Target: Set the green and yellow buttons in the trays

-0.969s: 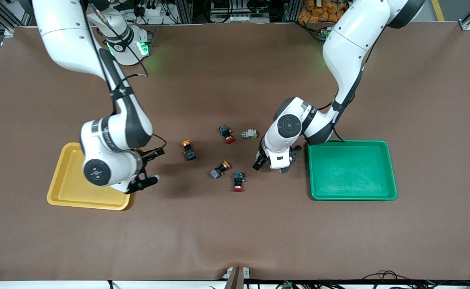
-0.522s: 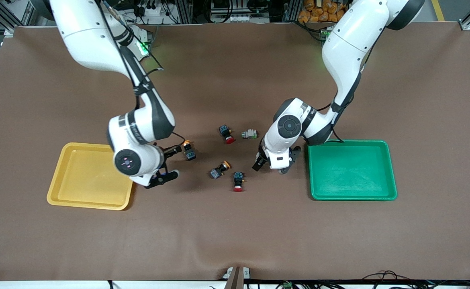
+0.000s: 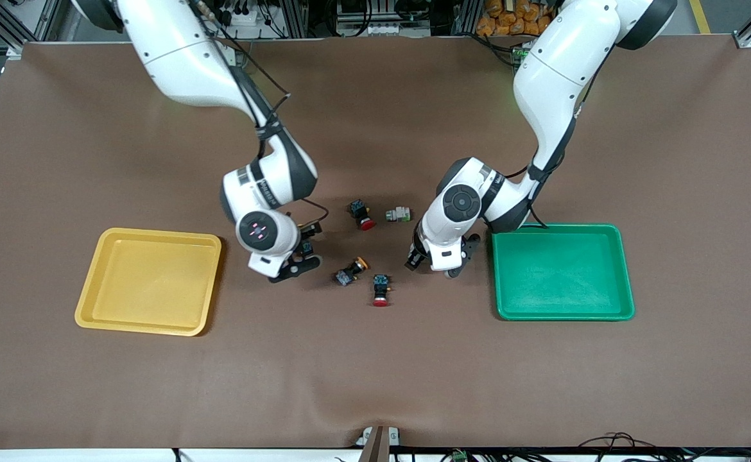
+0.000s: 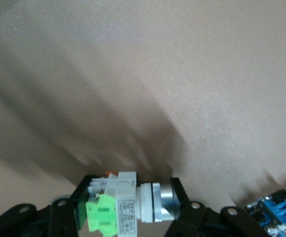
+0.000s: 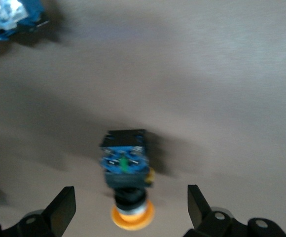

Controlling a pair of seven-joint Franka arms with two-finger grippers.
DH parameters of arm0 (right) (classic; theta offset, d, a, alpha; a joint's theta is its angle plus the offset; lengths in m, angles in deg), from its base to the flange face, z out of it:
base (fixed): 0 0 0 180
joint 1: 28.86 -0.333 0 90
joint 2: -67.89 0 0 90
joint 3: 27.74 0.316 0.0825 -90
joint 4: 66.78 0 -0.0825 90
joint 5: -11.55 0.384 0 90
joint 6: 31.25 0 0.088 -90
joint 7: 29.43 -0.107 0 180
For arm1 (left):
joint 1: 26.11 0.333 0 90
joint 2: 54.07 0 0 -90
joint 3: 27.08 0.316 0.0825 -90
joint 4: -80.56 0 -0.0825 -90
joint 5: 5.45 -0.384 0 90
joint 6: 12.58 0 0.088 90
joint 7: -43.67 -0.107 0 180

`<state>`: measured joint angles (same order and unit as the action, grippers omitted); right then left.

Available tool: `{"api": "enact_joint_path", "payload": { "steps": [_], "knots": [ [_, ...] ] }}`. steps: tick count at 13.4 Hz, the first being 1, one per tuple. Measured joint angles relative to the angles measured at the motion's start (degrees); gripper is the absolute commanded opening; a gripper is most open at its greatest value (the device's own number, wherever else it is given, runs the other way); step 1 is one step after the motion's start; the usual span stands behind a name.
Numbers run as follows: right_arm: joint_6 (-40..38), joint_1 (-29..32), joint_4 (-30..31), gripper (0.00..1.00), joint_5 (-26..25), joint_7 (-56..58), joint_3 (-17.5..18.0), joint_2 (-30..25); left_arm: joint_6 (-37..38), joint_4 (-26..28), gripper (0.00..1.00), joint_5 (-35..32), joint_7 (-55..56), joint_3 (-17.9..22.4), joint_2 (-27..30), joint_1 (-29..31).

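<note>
- Front view: right gripper (image 3: 296, 251) sits low over the table between the yellow tray (image 3: 149, 281) and the cluster of switches, fingers spread wide, nothing held.
- Right wrist view: a yellow-capped button (image 5: 127, 174) lies on the mat between the two open fingers (image 5: 62, 209), cap toward the camera. Looks like the approach-to-grasp step for this one.
- Next move, by my reading: descend squarely, close across the dark body, lift, carry to the yellow tray, which is bare.
- Left gripper (image 3: 441, 256) hangs just beside the green tray (image 3: 561, 272), on the side toward the switches. Left wrist view: clamped on a green button (image 4: 128, 203), whitish body with green block, held across its length.
- Its next move: swing over the green tray and let go; that tray is bare too.
- On the mat: second yellow-capped button (image 3: 352, 270) near the middle, second green button (image 3: 399, 214) farther from the front camera, two red-capped switches (image 3: 362, 214) (image 3: 381, 289) to be left alone.
- Risk: the loose pieces lie close together; the open fingers could nudge neighbours.
</note>
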<state>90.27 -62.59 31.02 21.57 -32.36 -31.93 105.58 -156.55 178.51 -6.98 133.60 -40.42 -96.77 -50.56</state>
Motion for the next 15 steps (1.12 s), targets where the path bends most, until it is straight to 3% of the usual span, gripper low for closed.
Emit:
{"api": "enact_joint_path", "payload": {
  "steps": [3,4,5,6,7,15],
  "knots": [
    [5.28,-1.73,4.25,1.0,0.68,-0.51,-0.02,0.02,0.56,-0.56,0.0,-0.08,-3.0,0.2,0.34,0.35],
    [5.75,-1.96,4.7,0.94,1.3,-0.51,-0.02,0.01,2.66,-1.08,0.0,-0.09,-5.71,0.38,1.2,1.2],
    [5.91,-2.05,4.79,0.49,1.55,-0.51,-0.02,0.0,5.59,-1.64,0.0,-0.1,-9.31,0.48,2.66,2.66],
    [6.08,-2.05,4.79,0.19,1.73,-0.6,-0.05,-0.03,8.24,-1.91,0.0,-0.1,-13.05,0.52,4.4,4.49],
    [6.51,-2.05,4.79,0.0,1.93,-0.94,-0.1,-0.11,10.64,-1.93,0.0,-0.11,-16.7,0.53,6.08,6.37],
    [7.1,-0.04,4.81,0.0,2.1,-6.15,-1.71,-4.59,20.47,-1.57,0.0,-0.34,-48.39,1.05,10.26,20.24]
  ]
}}
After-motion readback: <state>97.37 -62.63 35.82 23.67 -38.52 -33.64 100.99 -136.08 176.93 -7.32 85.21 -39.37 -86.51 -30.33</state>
